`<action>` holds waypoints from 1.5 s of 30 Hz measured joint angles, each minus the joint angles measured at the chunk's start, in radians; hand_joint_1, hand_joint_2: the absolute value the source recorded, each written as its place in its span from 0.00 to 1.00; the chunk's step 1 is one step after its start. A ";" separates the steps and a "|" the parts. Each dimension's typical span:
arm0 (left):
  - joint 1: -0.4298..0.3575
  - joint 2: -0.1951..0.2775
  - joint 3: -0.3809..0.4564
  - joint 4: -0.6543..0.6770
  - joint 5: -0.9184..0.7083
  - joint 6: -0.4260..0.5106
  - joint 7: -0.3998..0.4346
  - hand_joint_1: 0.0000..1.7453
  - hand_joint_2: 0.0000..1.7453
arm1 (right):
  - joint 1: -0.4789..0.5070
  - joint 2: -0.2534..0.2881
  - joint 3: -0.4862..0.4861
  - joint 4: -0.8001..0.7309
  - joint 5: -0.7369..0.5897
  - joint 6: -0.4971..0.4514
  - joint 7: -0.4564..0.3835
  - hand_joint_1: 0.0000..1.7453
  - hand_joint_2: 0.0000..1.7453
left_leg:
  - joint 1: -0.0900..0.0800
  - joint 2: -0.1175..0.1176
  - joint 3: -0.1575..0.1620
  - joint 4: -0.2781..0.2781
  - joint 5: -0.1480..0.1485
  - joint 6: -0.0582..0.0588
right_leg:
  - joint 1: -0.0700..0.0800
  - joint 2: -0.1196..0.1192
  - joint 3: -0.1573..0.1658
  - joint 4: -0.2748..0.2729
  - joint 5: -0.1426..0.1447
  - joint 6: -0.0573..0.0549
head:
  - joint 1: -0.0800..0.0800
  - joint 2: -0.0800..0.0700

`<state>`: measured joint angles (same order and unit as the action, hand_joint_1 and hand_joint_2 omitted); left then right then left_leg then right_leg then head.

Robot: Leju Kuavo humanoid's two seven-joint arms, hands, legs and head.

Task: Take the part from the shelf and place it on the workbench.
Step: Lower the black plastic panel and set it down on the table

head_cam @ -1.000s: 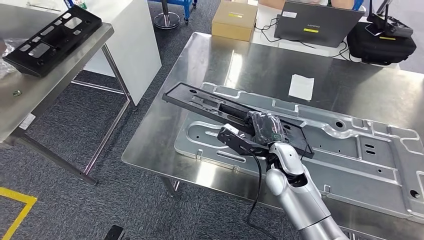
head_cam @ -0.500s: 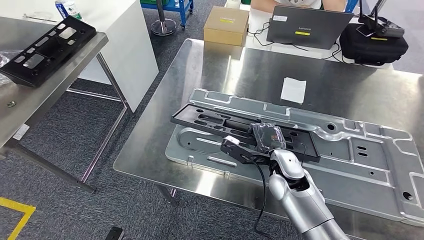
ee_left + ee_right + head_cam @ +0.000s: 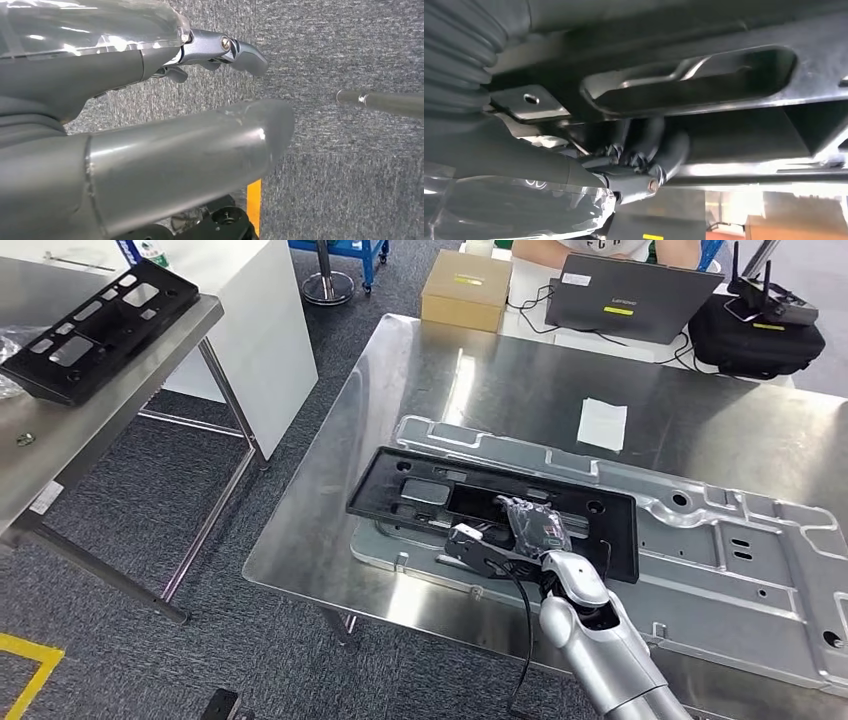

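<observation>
Item: black part, off the shelf, over the grey metal plate on the workbench, near edge tilted up. Right hand grips that edge (fingers curled underneath). Left hand holds nothing, fingers apart. Remaining, by my estimate: lower flat, release

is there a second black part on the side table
Yes, a black part lies on the side table at the head view's upper left.
</observation>
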<state>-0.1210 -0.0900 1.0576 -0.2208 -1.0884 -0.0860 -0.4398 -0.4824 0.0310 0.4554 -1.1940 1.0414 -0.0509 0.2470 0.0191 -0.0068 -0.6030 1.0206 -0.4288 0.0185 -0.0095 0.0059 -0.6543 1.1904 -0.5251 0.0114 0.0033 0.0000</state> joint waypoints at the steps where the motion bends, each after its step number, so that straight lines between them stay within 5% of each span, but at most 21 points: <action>1: 0.000 0.000 0.001 0.000 0.001 -0.002 0.000 0.00 0.00 | -0.001 0.000 0.000 0.003 -0.001 0.000 -0.002 0.00 0.00 | -0.002 -0.001 0.001 0.001 -0.001 -0.002 | 0.003 0.000 0.033 -0.071 0.031 -0.006 | 0.000 0.000; 3: 0.000 0.000 0.004 0.000 0.002 -0.005 0.000 0.00 0.00 | -0.004 0.002 0.001 0.007 -0.004 0.000 -0.005 0.00 0.00 | -0.005 -0.001 -0.001 0.001 -0.001 -0.011 | 0.008 0.000 0.071 -0.160 0.060 -0.014 | -0.001 0.000; 7: 0.000 0.001 0.012 0.000 0.002 -0.005 0.000 0.00 0.00 | -0.006 0.007 0.003 0.011 -0.009 0.000 -0.010 0.00 0.00 | -0.005 -0.001 -0.003 0.007 -0.008 -0.033 | 0.005 -0.003 0.077 -0.179 0.065 -0.027 | -0.002 0.000; 9: 0.001 0.002 0.014 0.000 0.000 -0.004 0.000 0.00 0.00 | -0.008 0.012 0.005 0.013 -0.011 0.001 -0.010 0.00 0.00 | -0.003 0.001 -0.035 0.080 -0.054 -0.041 | 0.001 -0.007 0.083 -0.188 0.069 -0.037 | -0.006 0.000; 11: 0.003 0.003 0.014 0.000 0.000 -0.001 0.002 0.00 0.00 | -0.008 0.015 0.008 0.018 -0.014 0.002 -0.011 0.00 0.00 | -0.003 0.001 -0.097 0.213 -0.117 -0.048 | 0.003 -0.010 0.083 -0.188 0.067 -0.042 | -0.010 0.000; 13: 0.007 0.004 0.015 0.000 0.001 0.001 0.005 0.00 0.00 | -0.008 0.017 0.010 0.023 -0.016 0.002 -0.012 0.00 0.00 | -0.002 0.001 -0.127 0.279 -0.127 -0.052 | 0.004 -0.010 0.084 -0.186 0.066 -0.043 | -0.010 0.000; 16: 0.009 0.005 0.016 0.000 0.003 0.001 0.006 0.00 0.00 | -0.009 0.021 0.012 0.029 -0.017 0.002 -0.013 0.00 0.00 | -0.001 0.001 -0.045 0.118 -0.038 -0.050 | 0.004 -0.008 0.087 -0.178 0.061 -0.039 | -0.015 0.000; 18: 0.008 0.006 0.016 0.000 0.003 0.001 0.006 0.00 0.00 | -0.010 0.022 0.013 0.032 -0.018 0.002 -0.012 0.00 0.00 | -0.003 0.000 -0.001 0.022 -0.007 -0.041 | 0.007 -0.006 0.080 -0.167 0.058 -0.030 | -0.022 0.000; 22: 0.010 0.006 0.019 0.000 0.007 -0.003 0.005 0.00 0.00 | -0.008 0.022 0.013 0.040 -0.019 0.001 -0.011 0.00 0.00 | -0.005 0.003 -0.002 0.003 0.003 -0.015 | 0.007 -0.002 0.065 -0.155 0.051 -0.012 | -0.032 0.000; 24: 0.008 0.005 0.019 0.000 0.009 -0.004 0.005 0.00 0.00 | -0.008 0.022 0.013 0.042 -0.019 0.001 -0.012 0.00 0.00 | -0.001 0.008 -0.005 -0.010 0.015 0.000 | 0.004 -0.001 0.041 -0.094 -0.002 -0.003 | -0.034 0.000; 26: 0.007 0.005 0.019 0.000 0.010 -0.004 0.005 0.00 0.00 | -0.008 0.022 0.014 0.045 -0.019 0.001 -0.013 0.00 0.00 | -0.001 0.010 -0.014 -0.012 0.022 0.006 | -0.001 -0.002 -0.005 0.029 -0.076 0.005 | -0.034 0.000; 28: 0.007 0.005 0.019 0.000 0.010 -0.005 0.005 0.00 0.00 | -0.007 0.022 0.014 0.048 -0.019 0.001 -0.013 0.00 0.00 | 0.001 0.011 -0.024 -0.010 0.029 0.003 | -0.010 -0.002 -0.027 0.106 -0.099 0.013 | -0.034 0.000; 29: 0.007 0.005 0.020 0.000 0.010 -0.005 0.005 0.00 0.00 | -0.007 0.022 0.015 0.049 -0.019 0.001 -0.014 0.00 0.00 | 0.004 0.011 -0.029 -0.007 0.032 0.000 | -0.015 -0.003 -0.012 0.092 -0.082 0.017 | -0.033 0.000; 32: 0.007 0.006 0.020 0.000 0.011 -0.005 0.005 0.00 0.00 | -0.014 0.024 0.017 0.052 -0.019 0.002 -0.017 0.00 0.00 | 0.011 0.007 -0.044 0.001 0.041 -0.017 | -0.025 -0.004 0.096 -0.099 -0.004 0.028 | -0.037 0.000; 34: 0.007 0.008 0.021 0.000 0.011 -0.005 0.004 0.00 0.00 | -0.018 0.028 0.019 0.053 -0.019 0.002 -0.021 0.00 0.00 | 0.009 0.003 -0.051 0.001 0.053 -0.034 | -0.024 0.002 0.123 -0.163 0.010 0.022 | -0.043 0.000; 36: 0.008 0.009 0.022 0.000 0.013 -0.005 0.004 0.00 0.00 | -0.020 0.033 0.022 0.055 -0.019 0.002 -0.025 0.00 0.00 | 0.010 -0.001 -0.053 -0.006 0.068 -0.051 | -0.019 0.005 0.114 -0.163 0.020 0.007 | -0.045 0.000; 38: 0.010 0.008 0.023 0.000 0.014 -0.006 0.004 0.00 0.00 | -0.023 0.040 0.026 0.055 -0.020 0.002 -0.028 0.00 0.00 | 0.012 0.000 -0.064 0.010 0.046 -0.062 | -0.018 0.000 0.103 -0.166 0.033 -0.013 | -0.047 0.000; 42: 0.010 0.009 0.023 0.000 0.016 -0.007 0.004 0.00 0.00 | -0.025 0.046 0.032 0.058 -0.021 0.002 -0.029 0.00 0.00 | 0.010 0.003 -0.132 0.244 -0.117 -0.064 | -0.006 -0.016 0.072 -0.166 0.059 -0.041 | -0.056 0.000; 44: 0.011 0.009 0.023 0.000 0.015 -0.007 0.004 0.00 0.00 | -0.026 0.046 0.033 0.060 -0.021 0.002 -0.029 0.00 0.00 | 0.003 0.003 -0.115 0.280 -0.127 -0.055 | 0.005 -0.019 0.058 -0.165 0.069 -0.046 | -0.059 0.000; 45: 0.011 0.009 0.023 0.000 0.015 -0.007 0.004 0.00 0.00 | -0.027 0.046 0.034 0.060 -0.021 0.002 -0.029 0.00 0.00 | -0.002 0.002 -0.077 0.237 -0.106 -0.044 | 0.011 -0.019 0.054 -0.165 0.073 -0.048 | -0.061 0.000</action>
<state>-0.1096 -0.0811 1.0803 -0.2205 -1.0738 -0.0935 -0.4360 -0.5099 0.0773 0.4893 -1.1338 1.0201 -0.0492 0.2183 0.0175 -0.0043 -0.6802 1.2580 -0.5351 -0.0255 0.0015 -0.0127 -0.6006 1.0252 -0.4522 -0.0366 -0.0580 0.0000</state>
